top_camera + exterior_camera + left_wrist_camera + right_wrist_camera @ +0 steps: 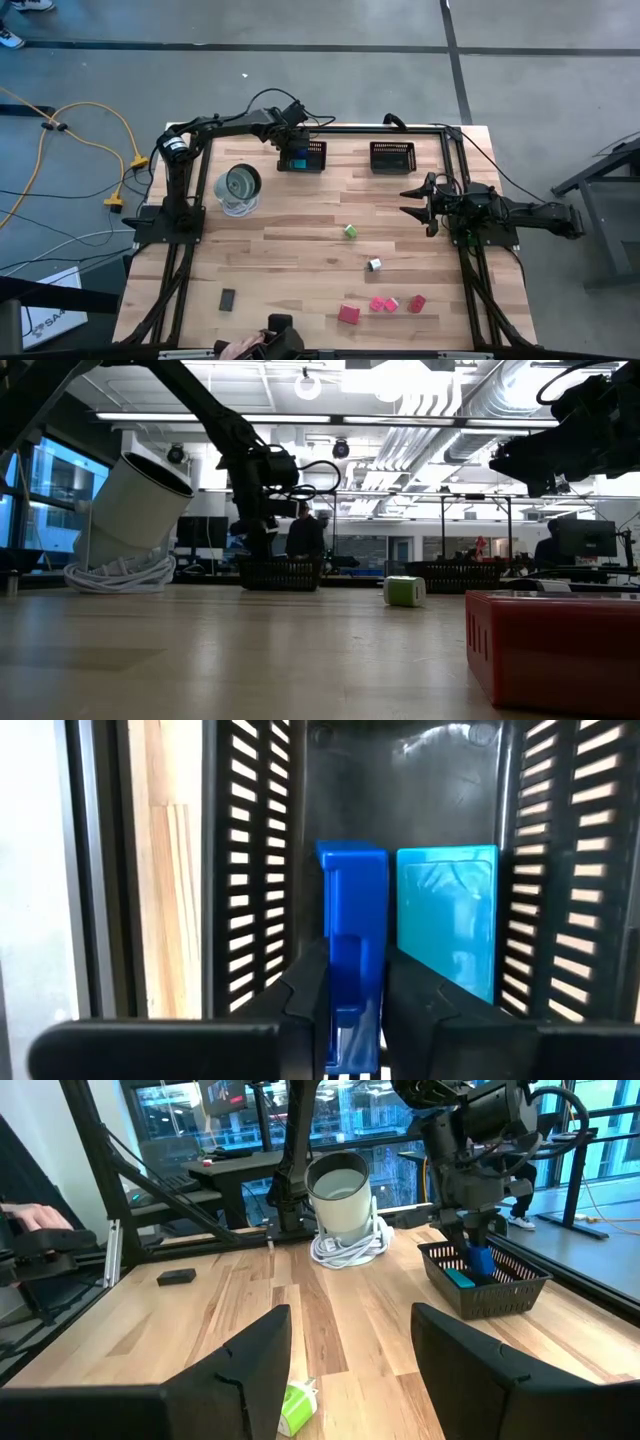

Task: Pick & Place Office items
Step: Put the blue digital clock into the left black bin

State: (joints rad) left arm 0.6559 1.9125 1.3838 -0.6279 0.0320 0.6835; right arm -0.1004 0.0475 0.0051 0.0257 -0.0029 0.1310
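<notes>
the left gripper (355, 1010) reaches into the left mesh basket (302, 157), fingers clamped on a blue block (352, 920) beside a teal block (447, 915); the right gripper (350, 1370) hovers with fingers apart.

The pale, matt wooden plank surface (300, 250) showed visible grain. Between the left pincer's (355, 1005) matt black fingers (300, 995), the glossy blue plastic block (352, 940) gleamed; beside it stood a smooth teal plastic block (447, 915) inside the black slotted plastic basket (250, 870).
</notes>
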